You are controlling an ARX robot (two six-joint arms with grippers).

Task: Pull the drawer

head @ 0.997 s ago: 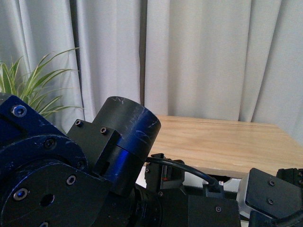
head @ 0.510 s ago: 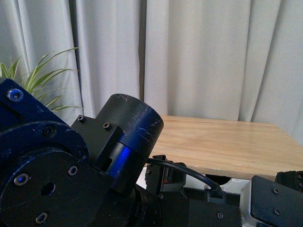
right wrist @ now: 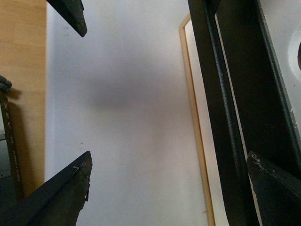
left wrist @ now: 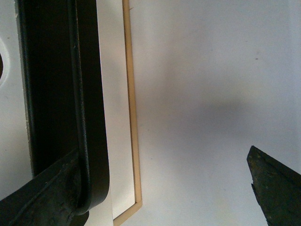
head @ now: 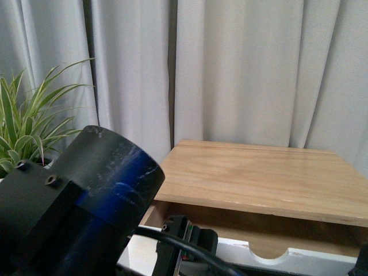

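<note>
Two claws on drawer [head: 322, 256], partly out beneath light wood cabinet top [head: 259, 178], white front with half-round cutout toward robot. Spread wide, left gripper [left wrist: 162, 155], one finger [left wrist: 42, 197] at black bar handle [left wrist: 56, 94]. Likewise released, right gripper [right wrist: 169, 155], finger [right wrist: 277, 188] beside handle. Plant [head: 29, 132] at left, grey curtain [head: 241, 69] behind.

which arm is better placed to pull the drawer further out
Probably right: the right gripper, jaws open, meets the black bar handle partway along it. The left gripper meets only the bar's rounded end, so it could slip off.
</note>
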